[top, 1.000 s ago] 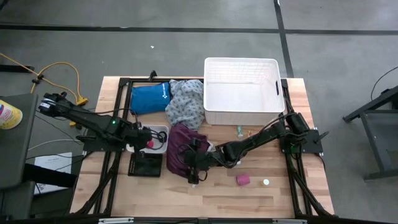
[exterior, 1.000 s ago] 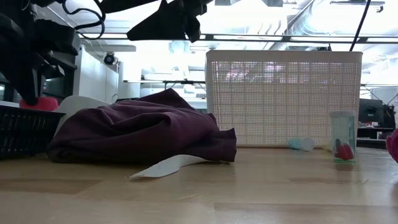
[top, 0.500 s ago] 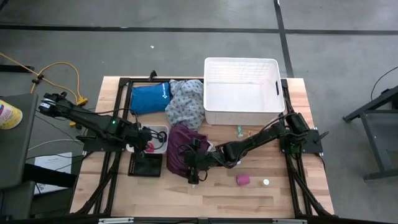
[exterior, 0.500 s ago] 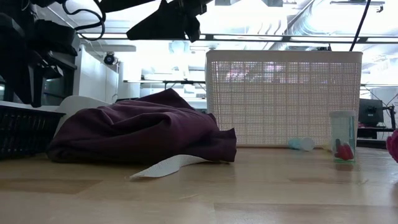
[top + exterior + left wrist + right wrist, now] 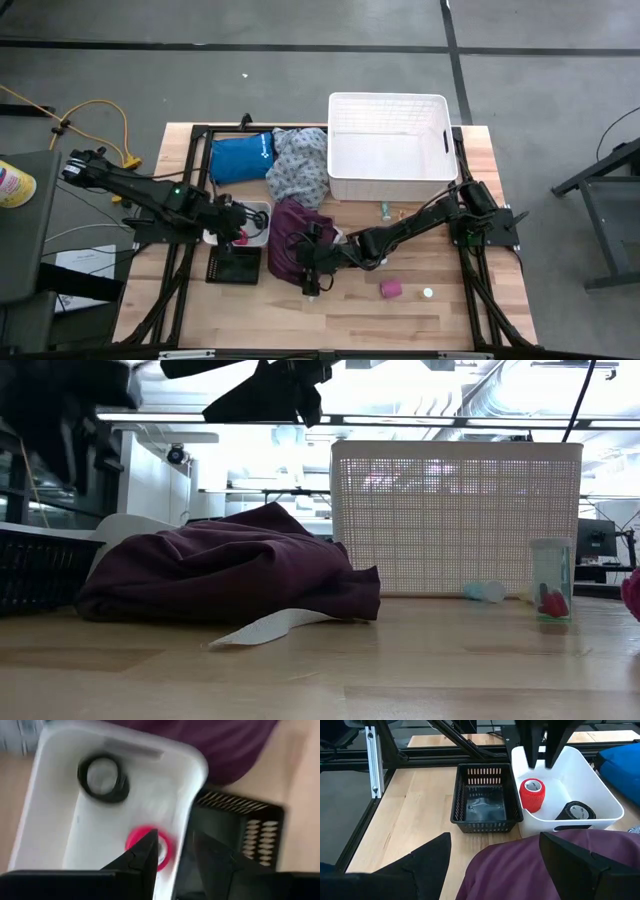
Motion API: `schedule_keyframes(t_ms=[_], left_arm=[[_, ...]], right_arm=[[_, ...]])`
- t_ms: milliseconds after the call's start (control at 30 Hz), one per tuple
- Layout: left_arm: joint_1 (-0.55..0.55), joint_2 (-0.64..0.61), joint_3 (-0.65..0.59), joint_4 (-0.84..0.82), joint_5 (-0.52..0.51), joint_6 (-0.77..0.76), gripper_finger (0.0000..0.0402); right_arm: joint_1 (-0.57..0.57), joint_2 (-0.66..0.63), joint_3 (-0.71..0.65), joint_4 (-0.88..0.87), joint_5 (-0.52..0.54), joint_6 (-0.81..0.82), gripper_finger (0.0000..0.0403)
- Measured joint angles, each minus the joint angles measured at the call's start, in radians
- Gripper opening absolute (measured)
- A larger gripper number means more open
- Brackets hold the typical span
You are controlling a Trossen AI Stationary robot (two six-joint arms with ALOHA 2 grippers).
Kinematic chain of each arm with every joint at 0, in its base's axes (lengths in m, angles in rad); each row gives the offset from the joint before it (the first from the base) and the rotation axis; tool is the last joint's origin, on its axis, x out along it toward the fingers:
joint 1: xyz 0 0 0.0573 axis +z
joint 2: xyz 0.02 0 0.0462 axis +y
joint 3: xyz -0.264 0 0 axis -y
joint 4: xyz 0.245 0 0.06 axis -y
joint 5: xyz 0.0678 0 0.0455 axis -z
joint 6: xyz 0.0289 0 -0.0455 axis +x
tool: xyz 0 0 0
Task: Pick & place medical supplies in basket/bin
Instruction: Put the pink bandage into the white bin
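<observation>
A red roll stands on end in the small white tray beside a black roll. My left gripper hangs open just above the red roll, its fingers clear of it. My right gripper hovers wide open over the maroon garment, which lies heaped on the table. A pink roll, a white round piece and a vial sit on the wood near the big white basket. A grey-patterned garment lies left of the basket.
A small black mesh crate stands next to the white tray on its near side. A blue pouch lies at the far left. A paper label sticks out from under the maroon garment. Bare wood runs along the near edge.
My left gripper has let go of the red roll, which showed at its fingers above the crate in the low view and has dropped out of sight there into the tray. The gripper has then gone up. My right arm has kept still.
</observation>
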Motion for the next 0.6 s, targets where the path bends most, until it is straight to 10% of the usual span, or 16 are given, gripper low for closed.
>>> schedule_keyframes(t_ms=[600], left_arm=[[0.000,0.000,0.078,0.004,-0.053,0.068,0.0117]], right_arm=[[-0.001,0.000,0.000,0.000,0.001,-0.001,0.0291]])
